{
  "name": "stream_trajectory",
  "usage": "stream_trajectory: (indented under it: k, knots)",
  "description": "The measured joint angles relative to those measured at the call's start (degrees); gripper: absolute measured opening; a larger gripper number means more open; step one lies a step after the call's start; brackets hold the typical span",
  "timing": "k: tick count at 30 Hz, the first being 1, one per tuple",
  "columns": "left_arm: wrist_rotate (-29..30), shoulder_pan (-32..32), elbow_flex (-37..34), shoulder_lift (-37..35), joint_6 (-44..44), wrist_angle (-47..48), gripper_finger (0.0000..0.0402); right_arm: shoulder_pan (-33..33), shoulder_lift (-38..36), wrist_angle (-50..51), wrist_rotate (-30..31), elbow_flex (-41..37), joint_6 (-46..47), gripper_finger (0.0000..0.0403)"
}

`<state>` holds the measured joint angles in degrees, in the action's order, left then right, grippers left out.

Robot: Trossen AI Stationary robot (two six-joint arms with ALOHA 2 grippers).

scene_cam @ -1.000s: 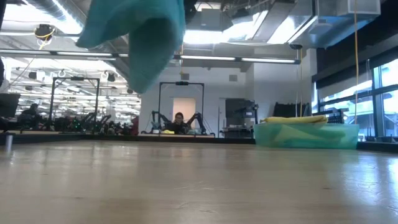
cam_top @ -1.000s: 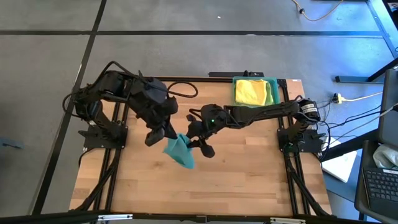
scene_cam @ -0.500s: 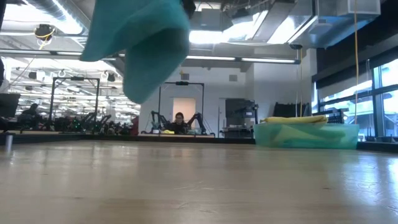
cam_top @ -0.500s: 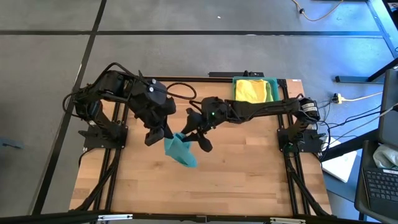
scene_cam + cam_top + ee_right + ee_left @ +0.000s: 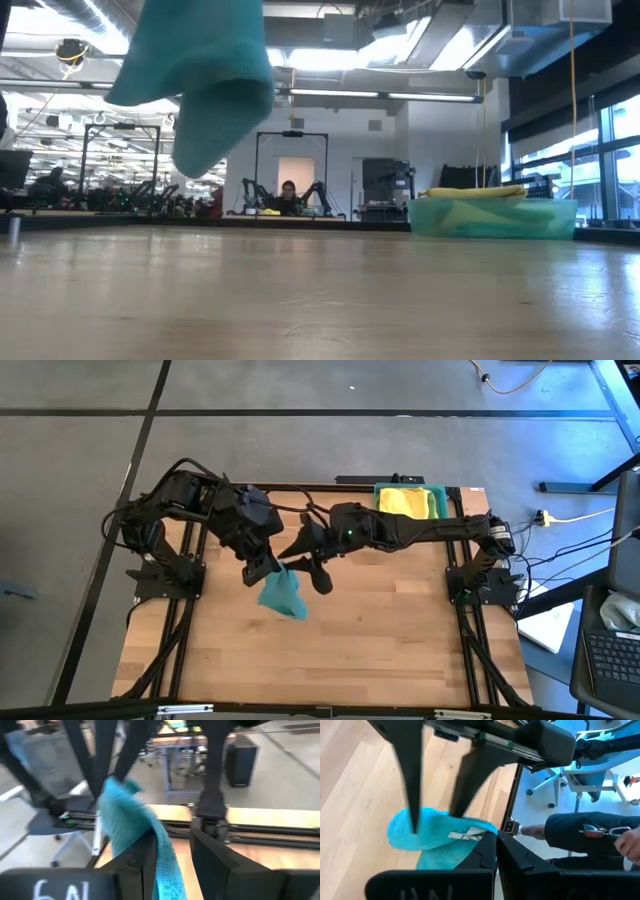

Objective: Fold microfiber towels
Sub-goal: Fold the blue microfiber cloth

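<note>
Teal towel (image 5: 283,595) now farther left, top edge cut off low

Teal towel (image 5: 283,594): soft cloth, fuzzy nap, matt; hangs in limp folds. A small white woven label (image 5: 466,834) shows on it in the left wrist view.

Yellow towels (image 5: 406,506): same kind of matt, fluffy cloth, lying in the tray.

Tray (image 5: 492,217): teal plastic, translucent, with a slight sheen in the low view.

Table (image 5: 400,630): pale wood planks with visible grain, smooth, satin finish; catches ceiling light in the low view.

Table frame (image 5: 468,630): black metal rails, matt.

2 arms: dark hard casings, mostly matt. Left gripper (image 5: 262,569) and right gripper (image 5: 311,571): black, smooth fingers, dull finish.

Floor (image 5: 300,450): grey, flat, matt.
</note>
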<state>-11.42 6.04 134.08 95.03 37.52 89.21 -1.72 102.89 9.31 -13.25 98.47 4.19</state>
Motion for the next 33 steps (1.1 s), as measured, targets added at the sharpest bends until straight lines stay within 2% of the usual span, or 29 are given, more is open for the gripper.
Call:
stream_trajectory:
  k: [3, 12, 24, 33]
  knots:
    - [0.00, -0.02, -0.04, 0.27, -0.02, -0.04, 0.0000, 0.00, -0.04, 0.90, 3.62, 0.20, 0.00, 0.0118]
    - [-0.11, -0.02, -0.04, 0.25, 0.04, -3.20, 0.0000, -0.46, -0.02, 12.45, 14.71, -0.36, -0.16, 0.0118]
    - [-1.55, 0.30, -0.04, 0.25, 0.03, -5.15, 0.0000, -0.39, 1.39, 14.67, 16.67, -0.52, -0.77, 0.0118]
    - [-2.92, 0.86, -0.04, 0.19, 2.40, -5.92, 0.0000, -0.39, 6.08, 18.50, 13.61, -0.58, -1.70, 0.0118]
